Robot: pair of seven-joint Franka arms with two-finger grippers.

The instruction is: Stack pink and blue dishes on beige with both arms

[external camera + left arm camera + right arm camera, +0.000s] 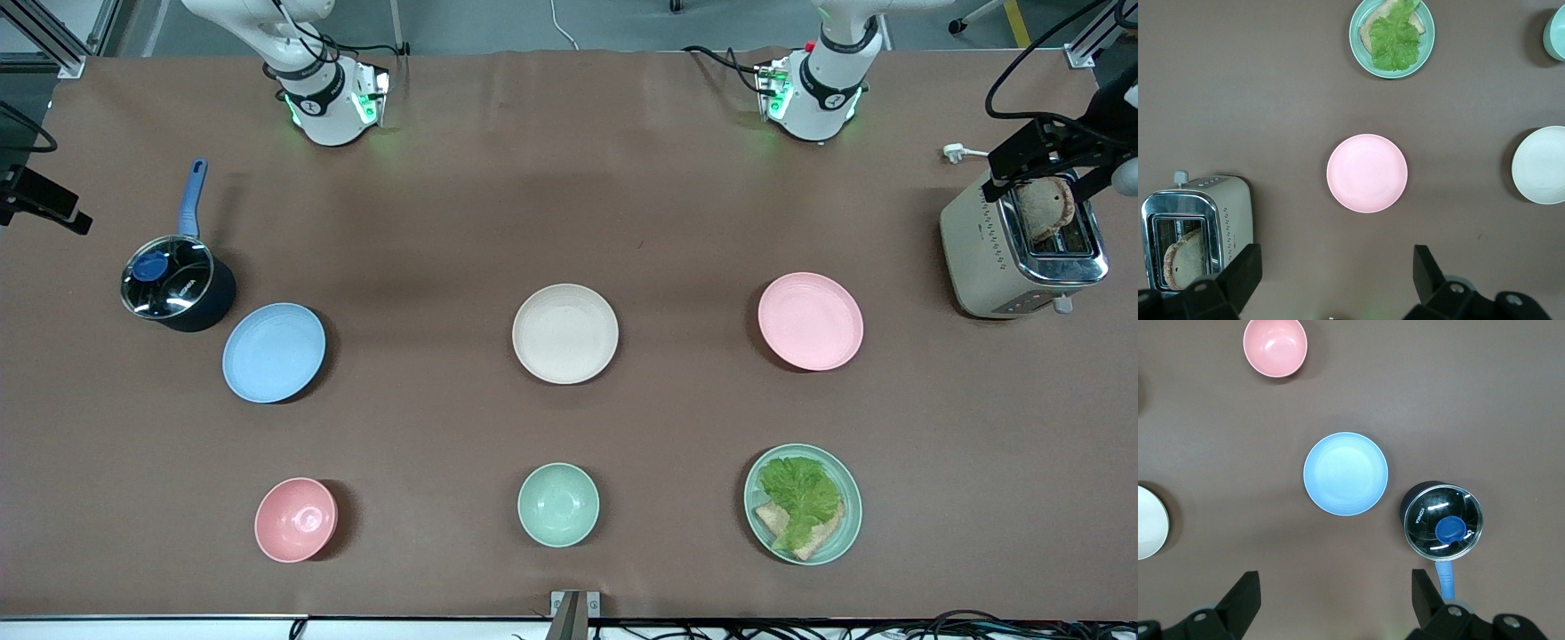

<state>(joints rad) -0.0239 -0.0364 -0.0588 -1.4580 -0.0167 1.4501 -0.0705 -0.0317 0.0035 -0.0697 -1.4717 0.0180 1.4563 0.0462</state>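
Beige plate (564,333): you see it at the middle of the brown table (569,196), empty, nothing stacked on it.
Pink plate (810,321): it lies flat toward the left arm's end of the table, well apart from the beige plate and level with it in the row; nothing rests on it.
Blue plate (274,352): it sits toward the right arm's end, well apart from the beige plate, just beside a dark saucepan (176,283) with a glass lid and blue handle; the pan is a little farther from the front camera.
Left gripper (1338,270): your left wrist view looks straight down on the pink plate, the two dark fingers (1426,268) spread wide with bare table between them, holding nothing, high above the table.
Right gripper (1336,592): your right wrist view shows it high over the table beside the blue plate, fingers (1425,590) spread wide and empty.
Arms: in the front view you see the two bases along the table's top edge; both grippers are partly in that frame, at its sides.
Nearer row: a pink bowl (295,519), a mint-green bowl (557,504) and a mint-green plate (803,504) carrying lettuce and bread stand closer to the front camera, each well apart from the plates.
Toaster (1022,253): it stands at the left arm's end of the table, a slice of bread in its slot.
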